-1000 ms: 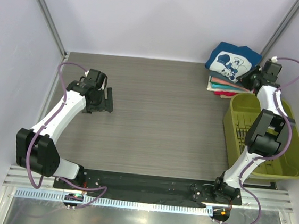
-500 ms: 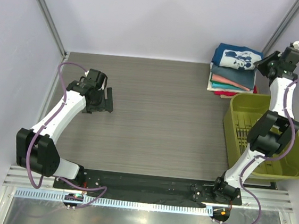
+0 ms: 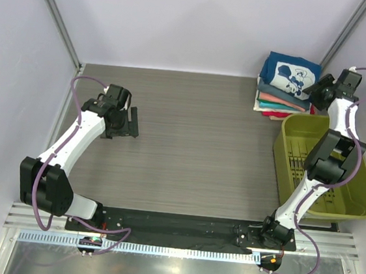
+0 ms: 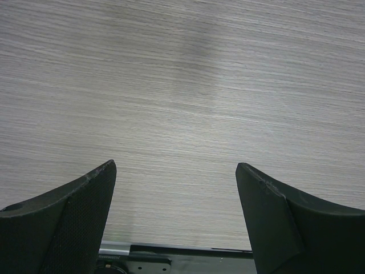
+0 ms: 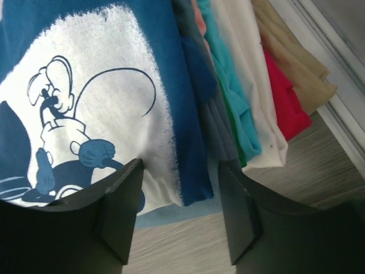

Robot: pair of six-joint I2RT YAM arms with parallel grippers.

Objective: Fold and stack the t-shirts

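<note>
- Jaws on both arms are apart and holding nothing. The right gripper point(image 5: 181, 171) hangs right over the near edge of the navy shirt point(image 5: 85, 114), and the left gripper point(image 4: 177, 222) sits over bare bench point(image 4: 182, 85), way off to the left of the olive basket point(image 3: 280, 144).
- That navy shirt, the one with the white cartoon-mouse print, lies on top of the stack point(image 3: 283, 103), just beyond the basket's far-left corner.
- It looks folded but sits a bit skewed, with its edge hanging out past the shirts underneath.
- Under it the right wrist view shows coral, teal, green, white and red folded edges.
- Handling-wise I'd say it's light, limp cotton. It isn't fragile or slippery, but it sags and will unfold if you pinch just one layer.
- I'd grab the overhanging folded edge nearest the basket, through every layer at once.
- Heads up: the folded shirts probably slide on each other, so a sideways nudge could shove the whole pile.
</note>
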